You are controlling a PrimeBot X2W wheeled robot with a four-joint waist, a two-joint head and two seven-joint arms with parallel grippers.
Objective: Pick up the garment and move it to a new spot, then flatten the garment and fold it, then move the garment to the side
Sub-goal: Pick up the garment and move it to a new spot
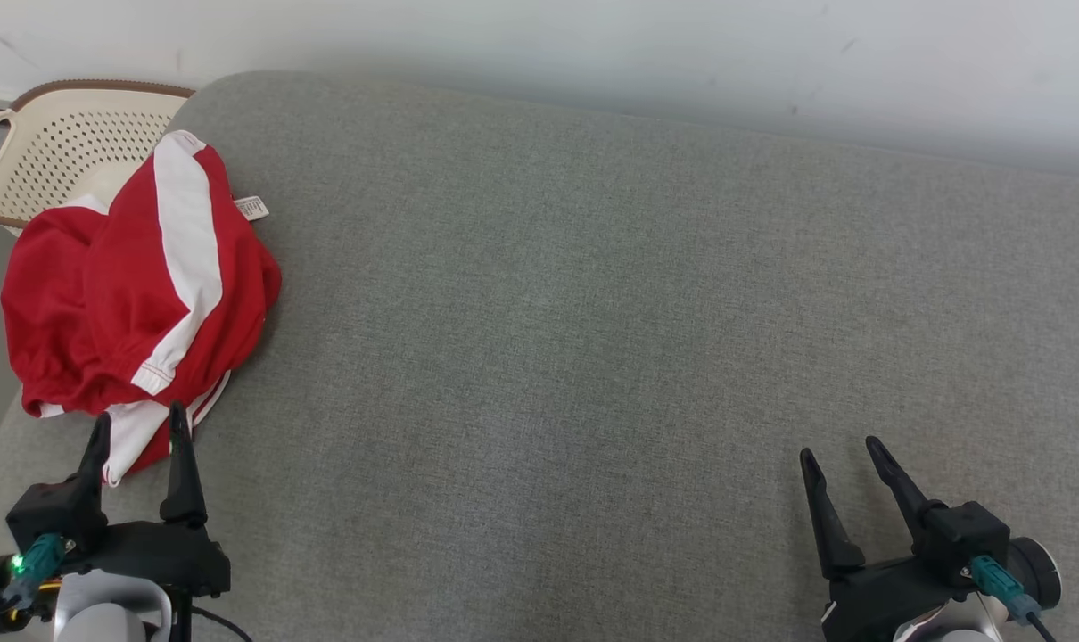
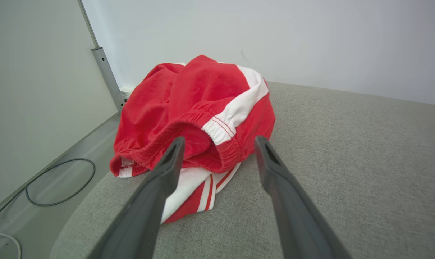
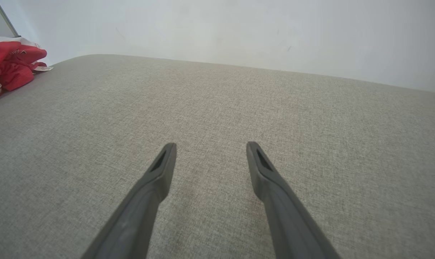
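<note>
Garment sits bunched at the worktop's left edge, at twelve o'clock from the left gripper, right by its open fingers. Right gripper, open too, is far away.

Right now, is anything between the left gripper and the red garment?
Nothing visible does. The open left gripper points straight at the red garment, its tips at the near hem, above the grey cushion. The basket sits behind the garment, out of the path.

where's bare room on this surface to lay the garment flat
Free: the grey cushion from the red garment across to the right gripper and back to the wall. Crowded: the left edge, where garment, basket and left gripper bunch.
</note>
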